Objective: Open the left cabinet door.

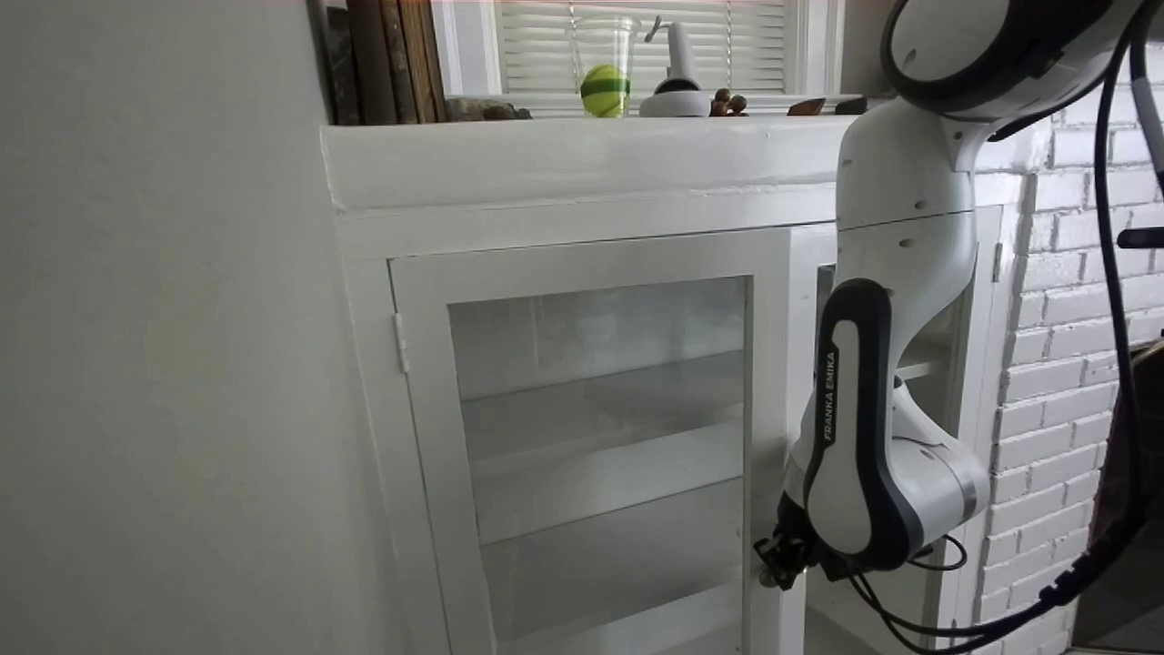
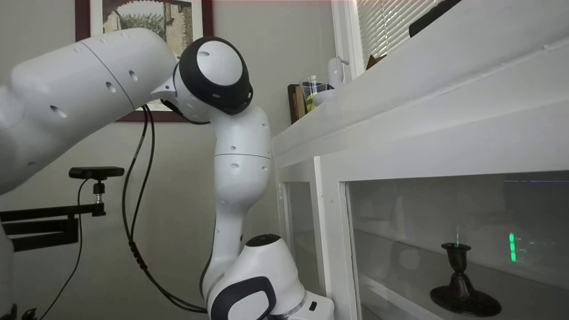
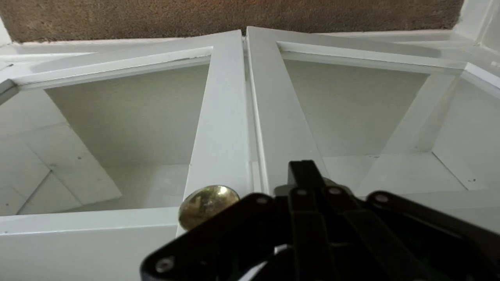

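Soft daylight shows through the white slatted window blind above the tall white wood-framed glass door, whose pane carries a hazy sheen. Left of this door, the smooth grey wall is evenly dim. Beside this door, a narrow green light streak glows in the matching white glass door. In the wrist view, a round brass knob glints and the black metal gripper, before this door, looks dark and slightly blurred.

Both exterior views share arm, left door; wrist view near knob
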Controlling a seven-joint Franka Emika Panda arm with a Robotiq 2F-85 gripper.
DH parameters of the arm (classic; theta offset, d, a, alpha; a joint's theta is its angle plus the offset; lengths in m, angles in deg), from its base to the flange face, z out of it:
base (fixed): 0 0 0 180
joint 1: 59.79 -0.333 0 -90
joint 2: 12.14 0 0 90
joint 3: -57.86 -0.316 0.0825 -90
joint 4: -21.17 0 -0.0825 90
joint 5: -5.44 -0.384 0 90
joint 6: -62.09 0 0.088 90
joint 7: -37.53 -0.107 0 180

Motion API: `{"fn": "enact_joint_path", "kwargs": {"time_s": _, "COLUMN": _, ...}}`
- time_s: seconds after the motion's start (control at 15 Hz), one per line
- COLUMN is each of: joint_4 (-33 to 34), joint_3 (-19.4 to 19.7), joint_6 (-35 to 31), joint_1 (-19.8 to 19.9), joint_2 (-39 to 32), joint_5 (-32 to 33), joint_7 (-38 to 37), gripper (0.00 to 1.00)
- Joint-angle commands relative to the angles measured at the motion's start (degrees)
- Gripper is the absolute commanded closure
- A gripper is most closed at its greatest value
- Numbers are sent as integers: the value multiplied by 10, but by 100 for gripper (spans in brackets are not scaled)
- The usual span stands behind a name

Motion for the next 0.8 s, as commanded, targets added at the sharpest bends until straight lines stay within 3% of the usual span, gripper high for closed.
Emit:
{"fn": "enact_joint_path", "kwargs": {"time_s": 0.0, "joint_4": 12, "joint_3": -17, "joint_6": -7, "joint_1": -10, "joint_2": -16, "joint_5": -13, "joint_7": 1, "gripper": 100}}
{"fn": "enact_joint_path", "kwargs": {"time_s": 0.73, "joint_4": 15, "joint_3": -61, "joint_6": 6, "joint_1": -65, "joint_2": -23, "joint_5": -11, "joint_7": 2, "gripper": 100}}
